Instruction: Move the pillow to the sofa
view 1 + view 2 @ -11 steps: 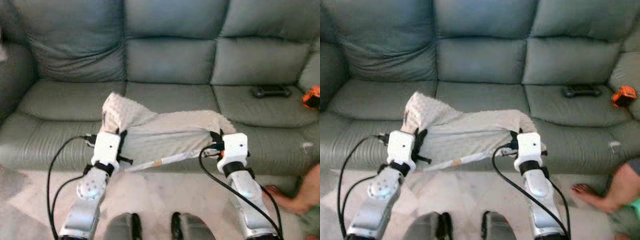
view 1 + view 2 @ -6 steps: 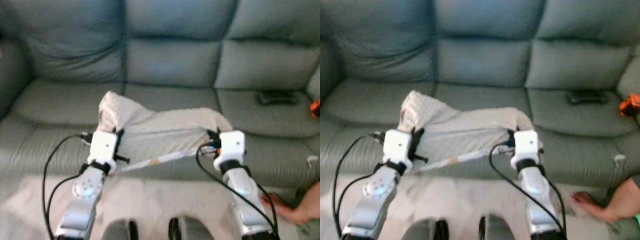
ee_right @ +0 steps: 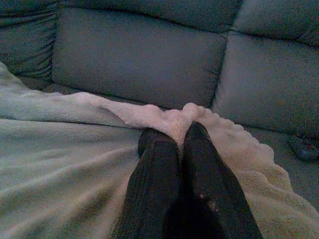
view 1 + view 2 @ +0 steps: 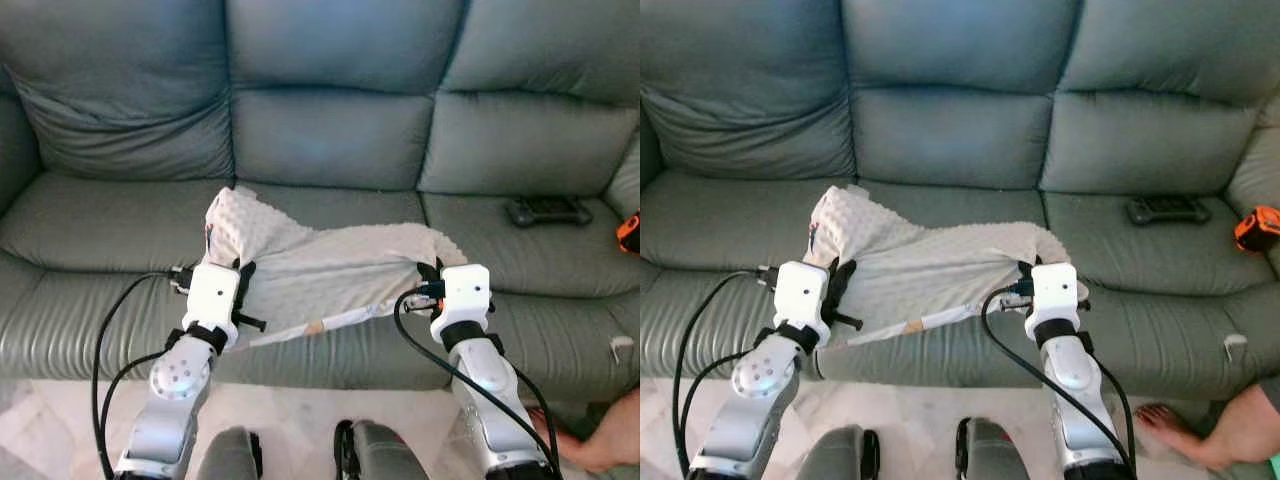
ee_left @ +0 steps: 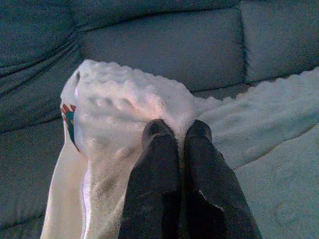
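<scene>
A cream bobbly pillow (image 4: 320,265) hangs limp between my two grippers, over the front of the grey-green sofa's (image 4: 330,130) middle seat. My left gripper (image 5: 177,130) is shut on the pillow's left end, which bunches up above the fingers (image 5: 157,164). At the right end my right gripper (image 3: 172,130) is shut on a fold of the same pillow (image 3: 65,149). A pale strip along the pillow's lower edge (image 4: 320,325) slants across the seat's front. Both arms reach forward from the bottom of the head views.
A black remote (image 4: 545,210) lies on the right seat cushion, with an orange object (image 4: 1255,228) beyond it. A person's foot (image 4: 1185,435) rests on the floor at the lower right. The left seat cushion (image 4: 100,215) is bare. My own feet (image 4: 300,455) stand close to the sofa front.
The view has shifted closer to the sofa and steadied after a blurred frame. The pillow stays held at both ends, now a little further over the seat.
</scene>
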You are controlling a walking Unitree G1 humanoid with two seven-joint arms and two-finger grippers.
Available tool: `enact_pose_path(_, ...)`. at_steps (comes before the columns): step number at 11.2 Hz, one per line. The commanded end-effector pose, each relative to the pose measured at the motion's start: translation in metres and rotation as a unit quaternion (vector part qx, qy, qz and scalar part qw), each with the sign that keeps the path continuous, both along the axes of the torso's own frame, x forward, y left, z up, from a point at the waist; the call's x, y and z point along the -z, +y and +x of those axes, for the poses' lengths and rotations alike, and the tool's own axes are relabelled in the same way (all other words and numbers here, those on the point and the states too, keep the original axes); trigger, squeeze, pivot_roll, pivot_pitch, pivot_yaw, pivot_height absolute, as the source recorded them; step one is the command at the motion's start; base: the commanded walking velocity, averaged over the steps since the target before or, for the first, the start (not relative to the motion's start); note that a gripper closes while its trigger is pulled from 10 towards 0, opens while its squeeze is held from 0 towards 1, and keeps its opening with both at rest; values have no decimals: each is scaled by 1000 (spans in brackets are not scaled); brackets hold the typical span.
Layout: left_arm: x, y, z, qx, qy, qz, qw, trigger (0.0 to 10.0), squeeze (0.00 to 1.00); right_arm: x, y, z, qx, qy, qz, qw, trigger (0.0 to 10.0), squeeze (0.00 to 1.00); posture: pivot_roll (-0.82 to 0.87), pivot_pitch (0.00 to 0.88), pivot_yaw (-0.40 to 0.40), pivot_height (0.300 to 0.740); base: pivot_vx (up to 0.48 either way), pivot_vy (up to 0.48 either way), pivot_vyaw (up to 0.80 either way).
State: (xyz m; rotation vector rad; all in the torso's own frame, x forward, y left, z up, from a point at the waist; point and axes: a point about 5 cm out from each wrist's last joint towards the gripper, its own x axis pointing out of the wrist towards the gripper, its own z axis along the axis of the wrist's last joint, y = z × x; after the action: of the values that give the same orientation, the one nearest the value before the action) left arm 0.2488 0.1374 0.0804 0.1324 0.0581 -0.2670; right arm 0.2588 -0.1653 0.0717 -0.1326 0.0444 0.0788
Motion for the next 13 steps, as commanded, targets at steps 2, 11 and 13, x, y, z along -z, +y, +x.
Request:
enact_pose_path(2, 6, 5, -4, -5, 13, 10, 1000, 10000, 0, 2, -9, -2, 29, 8, -2, 1000, 10000, 0, -32, 174, -22, 740, 0, 0, -400)
enact_pose_path(11, 9, 25, 13, -28, 51, 51, 997, 10000, 0, 0, -21, 5, 77, 36, 2, 996, 10000, 0, -27, 376, 9, 740, 0, 0, -126)
enact_pose_path(13, -5, 27, 31, -27, 34, 64, 997, 10000, 0, -10, -27, 13, 85, 38, 7, 996, 10000, 0, -42, 476, 35, 740, 0, 0, 0)
